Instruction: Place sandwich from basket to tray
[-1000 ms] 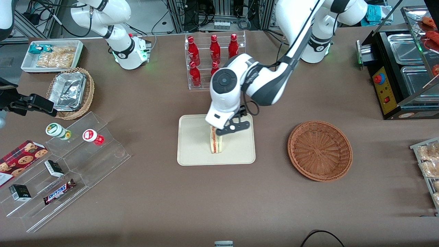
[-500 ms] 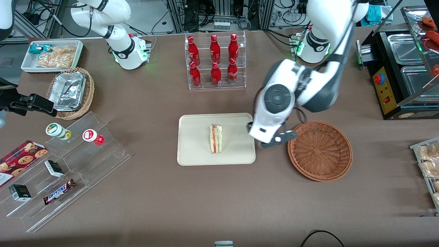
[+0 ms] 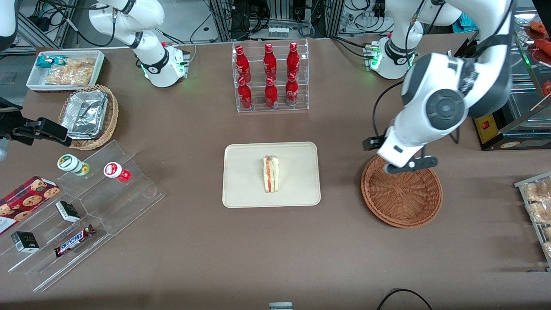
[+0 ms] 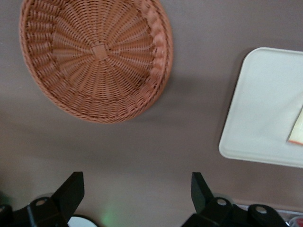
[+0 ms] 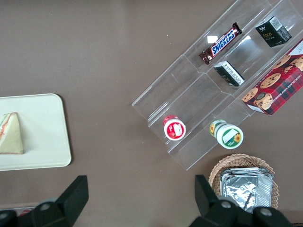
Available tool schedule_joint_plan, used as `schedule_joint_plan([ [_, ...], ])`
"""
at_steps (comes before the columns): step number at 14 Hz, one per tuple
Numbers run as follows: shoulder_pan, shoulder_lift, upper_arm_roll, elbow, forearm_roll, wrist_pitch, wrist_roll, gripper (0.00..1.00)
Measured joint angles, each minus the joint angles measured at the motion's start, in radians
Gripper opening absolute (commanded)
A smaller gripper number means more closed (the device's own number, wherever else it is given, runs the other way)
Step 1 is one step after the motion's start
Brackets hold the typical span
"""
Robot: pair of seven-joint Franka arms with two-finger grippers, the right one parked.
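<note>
I can read "SNICKERS" in blue letters on the brown candy bar wrapper (image 5: pixel 220 43) lying on the lowest step of the clear acrylic stepped display (image 3: pixel 92 211); the same word shows in my front view. Print on the small dark boxes, the round cup lids and the red bottles is too small for me to make out.

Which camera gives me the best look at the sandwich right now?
The front view: the whole sandwich stands on the tray, striped cut edge visible. The right wrist view shows its triangular side, clipped by the frame; the left wrist view only a corner. The open claw hovers above the table behind the basket.
</note>
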Motion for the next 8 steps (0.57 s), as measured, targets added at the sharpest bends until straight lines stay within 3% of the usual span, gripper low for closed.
schedule_joint_plan([
  [5, 0.149, -0.107, -0.010, -0.002, 0.000, -0.103, 0.162, 1.00],
  [8, 0.278, -0.151, -0.082, -0.001, 0.000, -0.128, 0.235, 1.00],
])
